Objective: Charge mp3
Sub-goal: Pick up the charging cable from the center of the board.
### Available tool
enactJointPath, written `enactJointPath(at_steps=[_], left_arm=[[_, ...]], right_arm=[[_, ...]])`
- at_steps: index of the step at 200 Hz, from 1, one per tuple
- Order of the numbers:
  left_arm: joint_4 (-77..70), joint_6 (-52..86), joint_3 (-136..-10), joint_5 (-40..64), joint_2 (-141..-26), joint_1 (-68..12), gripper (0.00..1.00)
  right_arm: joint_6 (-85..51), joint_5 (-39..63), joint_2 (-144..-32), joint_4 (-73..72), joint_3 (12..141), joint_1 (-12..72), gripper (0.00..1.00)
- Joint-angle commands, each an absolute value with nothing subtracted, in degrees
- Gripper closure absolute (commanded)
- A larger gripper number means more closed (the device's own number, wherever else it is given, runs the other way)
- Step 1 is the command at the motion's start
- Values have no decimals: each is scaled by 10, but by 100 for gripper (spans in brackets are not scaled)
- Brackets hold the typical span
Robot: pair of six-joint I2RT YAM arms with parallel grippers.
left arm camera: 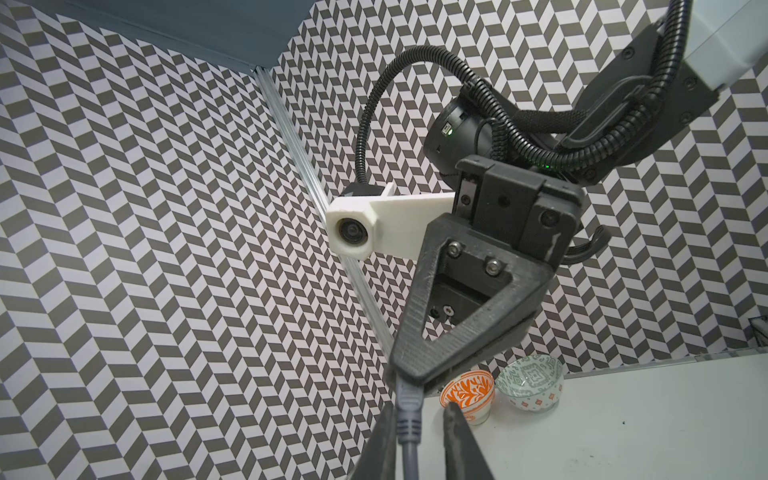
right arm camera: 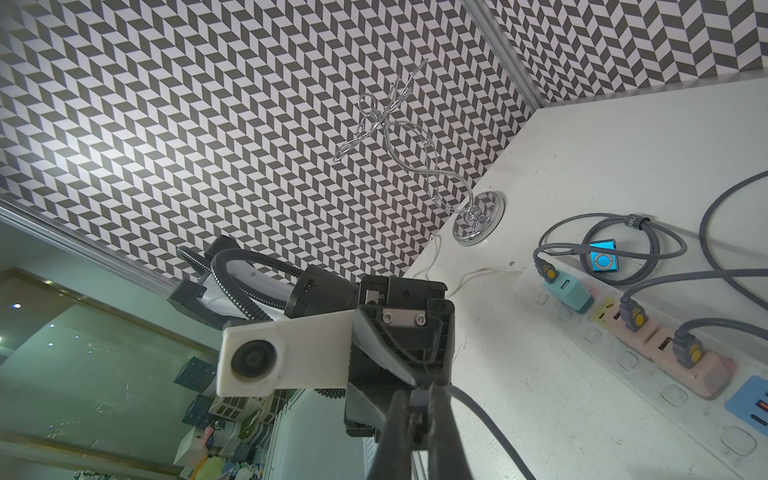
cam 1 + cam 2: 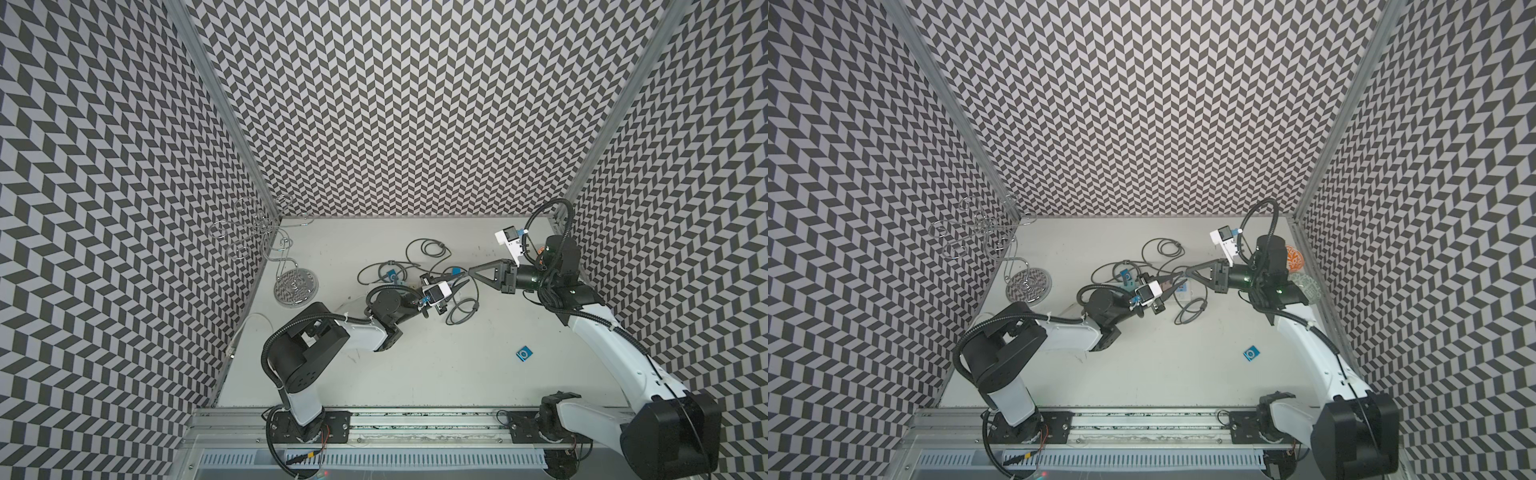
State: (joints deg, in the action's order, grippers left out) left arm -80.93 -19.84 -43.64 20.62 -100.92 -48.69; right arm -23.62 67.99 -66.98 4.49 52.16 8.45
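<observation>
A blue mp3 lies alone on the table near the right arm. A second blue mp3 rests behind the power strip with a grey cable in it. Both grippers meet over the strip. My right gripper is shut on the tip of a grey cable plug. My left gripper stands slightly open around that plug's neck; the plug rests against one finger, with a gap to the other.
Three grey cables run into chargers on the strip, and loose loops lie beside it. A chrome wire stand is at the back left. An orange bowl and a grey-green bowl sit at the back right, behind the right arm.
</observation>
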Motion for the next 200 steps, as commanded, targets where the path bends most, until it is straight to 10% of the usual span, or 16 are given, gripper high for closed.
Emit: enactJointPath(at_steps=[1,137,200], left_arm=[[-810,-195,-450,202,-1016,-492,77],[-823,-202,-440,203,-998,-493,89],[-716,-199,-436,224,-940,-489,94]], right_arm=[[-235,697,-656,20,526,82,100],[-232,686,-662,24,513,82,97],[-231,601,-656,62,534,79,50]])
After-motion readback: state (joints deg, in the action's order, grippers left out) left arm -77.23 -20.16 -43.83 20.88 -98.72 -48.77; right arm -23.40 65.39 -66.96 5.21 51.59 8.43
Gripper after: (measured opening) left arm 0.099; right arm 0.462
